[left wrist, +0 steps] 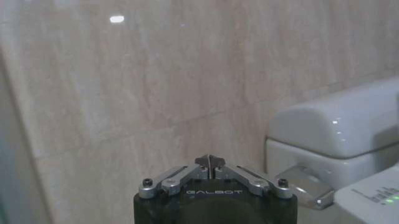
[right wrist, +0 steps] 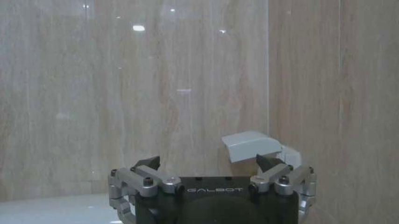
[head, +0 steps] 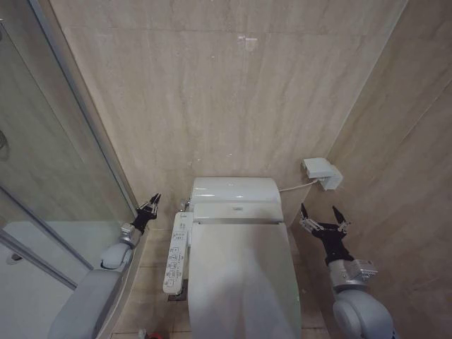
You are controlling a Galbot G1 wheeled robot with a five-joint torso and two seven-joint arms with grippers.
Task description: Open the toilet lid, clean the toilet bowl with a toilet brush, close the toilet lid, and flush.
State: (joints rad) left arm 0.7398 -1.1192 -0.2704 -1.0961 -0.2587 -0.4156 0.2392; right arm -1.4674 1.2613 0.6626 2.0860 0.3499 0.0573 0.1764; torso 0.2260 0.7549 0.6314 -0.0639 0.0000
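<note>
Toilet lid (head: 244, 275) lies fully down over the toilet bowl, centred between both arms, so the flushing step is judged still to come. On the left, the left end effector (head: 150, 205) hovers beside the glass shower partition (head: 63, 141) and just outside the long button panel (head: 176, 252), fingers pressed together on nothing, a move read as heading for the flush lever. On the right, the right end effector (head: 323, 215) hangs near the wall-mounted box (head: 322, 171) with fingers spread apart and empty, likely idle with its work on the lid done.
</note>
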